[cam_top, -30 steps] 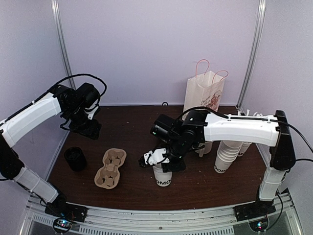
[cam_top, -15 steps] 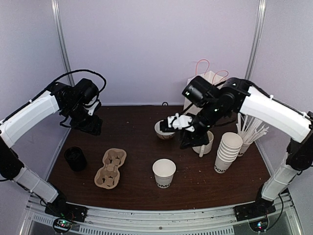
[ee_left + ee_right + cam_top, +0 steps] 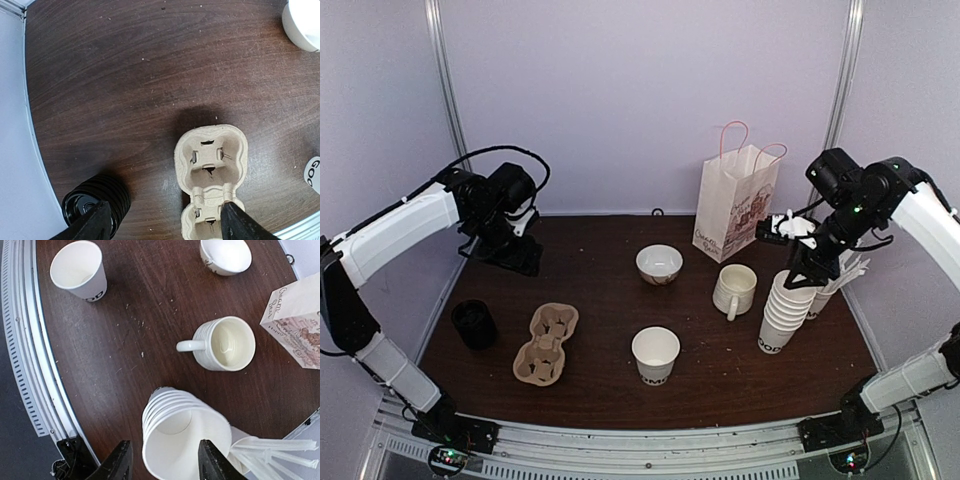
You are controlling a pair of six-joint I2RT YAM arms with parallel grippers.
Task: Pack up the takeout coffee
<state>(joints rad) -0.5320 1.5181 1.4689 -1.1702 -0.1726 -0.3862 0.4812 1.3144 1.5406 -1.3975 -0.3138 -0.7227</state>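
left arm: raised at the back left of the table, elbow high, wrist bent so the camera looks straight down.
left gripper: jaws spread wide, nothing between them.
right arm: reaches up from the right side, then folds back inward and down at the wrist.
right gripper: hangs just above the cup stack. The jaws are apart and flank the top cup's rim. I cannot tell whether either finger touches it.
loose paper cup: count one. It is upright and has no lid, with black lettering near its base. It stands well apart from both sets of jaws, far off to the left of the right jaws.
cup stack, count: one stack of nested paper cups directly under the right jaws. About half a dozen rims show, but I cannot tell the exact number.
lid stack: one pile of black lids, below and just beside the left finger of the left jaws. The number of lids is not readable.
cup carrier: count one, moulded pulp with two wells. It lies flat below the left jaws, closer to their right finger.
mug: count one, just left of the cup stack and ahead of the right jaws in the wrist view.
bowl: count one, beyond the mug and well apart from both jaws.
paper bag: count one, upright at the back.
stirrers: one bundle, just beside the right finger of the right jaws.
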